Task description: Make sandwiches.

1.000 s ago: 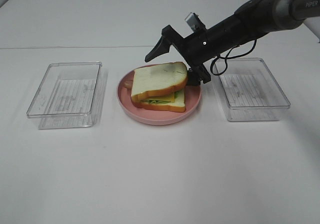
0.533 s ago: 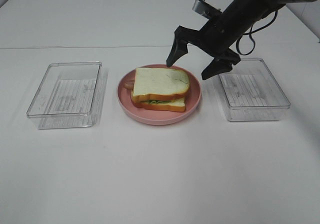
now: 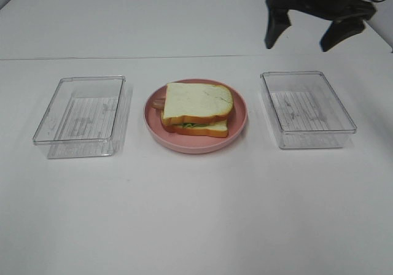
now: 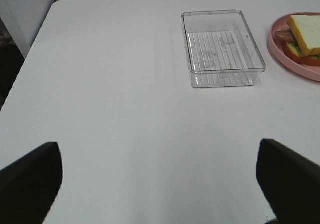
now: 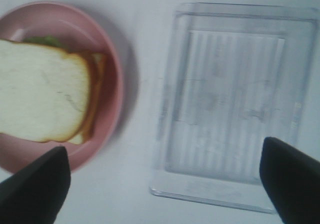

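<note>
matte white table (image 3: pixel 196 213), ruffled-lettuce sandwich (image 3: pixel 196 109)

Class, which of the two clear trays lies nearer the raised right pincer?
The clear tray right of the pink plate; the right pincer hangs above its far end, while the other tray sits across the plate.

White bread with orange-brown crust is topping the sandwich (image 3: pixel 196 109), green lettuce showing at its edge. The plate (image 3: pixel 236 127) is glowing pink. Both clear trays (image 3: pixel 80 112) (image 3: pixel 307 109) are showing ribbed floors on the white worktop (image 3: pixel 196 213).

Sandwich (image 3: pixel 196 110) filling mostly hidden
</note>
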Robot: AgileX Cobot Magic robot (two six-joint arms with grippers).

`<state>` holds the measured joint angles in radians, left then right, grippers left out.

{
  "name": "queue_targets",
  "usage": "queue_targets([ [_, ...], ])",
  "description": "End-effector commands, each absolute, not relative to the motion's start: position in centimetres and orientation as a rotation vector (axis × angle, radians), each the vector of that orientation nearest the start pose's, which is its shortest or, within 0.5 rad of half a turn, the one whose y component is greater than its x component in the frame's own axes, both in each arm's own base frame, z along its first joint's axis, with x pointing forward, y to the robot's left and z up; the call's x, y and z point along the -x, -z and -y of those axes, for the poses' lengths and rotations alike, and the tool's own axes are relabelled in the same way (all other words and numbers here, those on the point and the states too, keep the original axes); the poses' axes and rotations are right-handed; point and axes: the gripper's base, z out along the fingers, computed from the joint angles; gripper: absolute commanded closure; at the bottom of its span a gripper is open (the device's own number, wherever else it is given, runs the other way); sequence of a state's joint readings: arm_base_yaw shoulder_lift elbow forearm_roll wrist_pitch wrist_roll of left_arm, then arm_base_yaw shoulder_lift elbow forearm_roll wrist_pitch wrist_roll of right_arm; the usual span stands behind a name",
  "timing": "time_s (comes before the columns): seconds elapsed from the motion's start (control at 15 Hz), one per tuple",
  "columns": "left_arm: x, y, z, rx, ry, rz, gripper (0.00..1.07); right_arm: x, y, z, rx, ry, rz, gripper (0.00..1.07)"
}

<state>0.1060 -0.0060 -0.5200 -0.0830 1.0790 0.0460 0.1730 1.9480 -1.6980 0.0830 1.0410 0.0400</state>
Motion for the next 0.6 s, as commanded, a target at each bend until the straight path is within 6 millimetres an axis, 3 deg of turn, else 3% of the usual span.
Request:
queue_targets([
  [0.07, 1.0, -28.1, 0.8, 0.061, 0.005, -2.017, 0.09, -41.8, -27.1, -2.0, -0.051, -0.092, -2.807, 0.09],
  [0.13, 1.0, -28.1, 0.8, 0.061, 0.005, -2.017, 0.09, -41.5, -27.2, 0.4, -0.127, -0.067, -2.828, 0.09],
  [0.33, 1.0, -28.1, 0.8, 0.061, 0.005, -2.017, 0.09, -39.5, -27.8, 1.1, -0.151, -0.051, -2.871, 0.10],
  [0.4, 1.0, -28.1, 0.8, 0.061, 0.005, -2.017, 0.09, -36.2, -28.5, 0.6, -0.141, -0.062, -2.878, 0.10],
  [0.47, 1.0, -28.1, 0.8, 0.061, 0.005, -2.017, 0.09, -35.1, -28.6, 0.5, -0.131, -0.052, -2.870, 0.10],
  [0.6, 1.0, -28.1, 0.8, 0.061, 0.005, -2.017, 0.09, -28.3, -28.8, -0.2, -0.083, -0.026, -2.820, 0.10],
])
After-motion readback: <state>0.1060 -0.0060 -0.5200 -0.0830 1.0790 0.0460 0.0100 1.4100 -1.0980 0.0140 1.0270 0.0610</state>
